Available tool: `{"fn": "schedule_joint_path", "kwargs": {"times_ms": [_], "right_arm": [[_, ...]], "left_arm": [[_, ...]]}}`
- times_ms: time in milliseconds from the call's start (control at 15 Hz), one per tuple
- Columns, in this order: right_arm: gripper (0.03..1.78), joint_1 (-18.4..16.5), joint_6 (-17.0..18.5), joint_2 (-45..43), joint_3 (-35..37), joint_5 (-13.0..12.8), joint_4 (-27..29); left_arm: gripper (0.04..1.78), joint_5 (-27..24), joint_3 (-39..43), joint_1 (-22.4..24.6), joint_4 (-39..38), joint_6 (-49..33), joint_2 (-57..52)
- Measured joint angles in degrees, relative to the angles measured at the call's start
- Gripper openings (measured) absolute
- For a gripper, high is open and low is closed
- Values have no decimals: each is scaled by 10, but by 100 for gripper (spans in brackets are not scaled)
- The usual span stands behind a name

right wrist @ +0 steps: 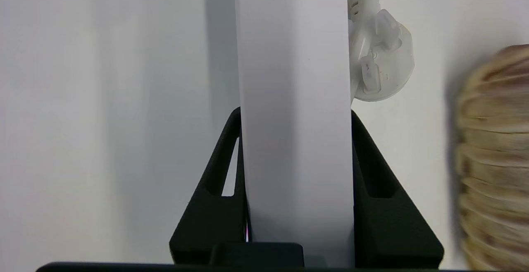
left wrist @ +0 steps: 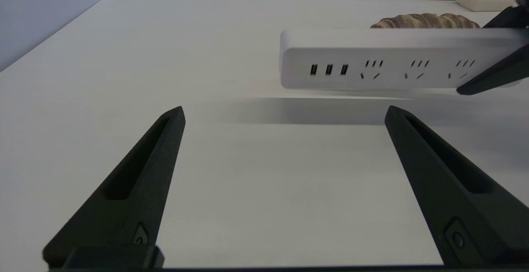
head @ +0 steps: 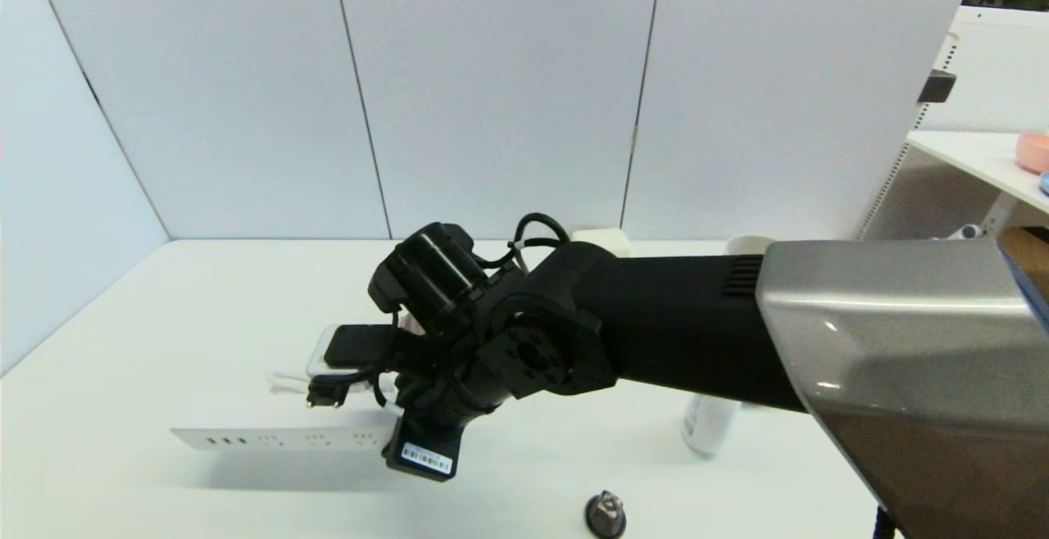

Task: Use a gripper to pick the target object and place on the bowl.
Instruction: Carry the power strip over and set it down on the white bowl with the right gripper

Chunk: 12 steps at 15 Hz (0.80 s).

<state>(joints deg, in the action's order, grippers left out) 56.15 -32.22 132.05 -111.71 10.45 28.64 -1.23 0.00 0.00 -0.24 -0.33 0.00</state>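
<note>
The right gripper point(right wrist: 295, 181) has its jaws pinching the power strip point(head: 279, 439) across its narrow width, near the corded end, and the strip hangs level above the worktop point(head: 164, 318), casting a shadow below; its USB ports and sockets face the left wrist camera. The left gripper point(left wrist: 285, 115) sits low over the worktop with its jaws spread wide and nothing between them. The strip looks stiff and fairly light, with smooth plastic sides that could slip, and because the hold is toward one end the long free part may droop or swing; a grip nearer the middle would likely balance it better. The plug point(right wrist: 382, 61) on its cord dangles beside it. A croissant point(right wrist: 494, 156) lies near. Only the rim of the bowl point(head: 750, 244) shows behind the right arm, so the strip will probably rest across it.
</note>
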Motion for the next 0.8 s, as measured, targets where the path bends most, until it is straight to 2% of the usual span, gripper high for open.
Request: {"fn": "schedule_joint_path", "kwargs": {"times_ms": [333,800], "right_arm": [[62,-16,1,-34,0,0,0],[62,-87,1,-103,1,1,26]], "left_arm": [[171,0,0,0,0,0,0],[171,0,0,0,0,0,0]]}}
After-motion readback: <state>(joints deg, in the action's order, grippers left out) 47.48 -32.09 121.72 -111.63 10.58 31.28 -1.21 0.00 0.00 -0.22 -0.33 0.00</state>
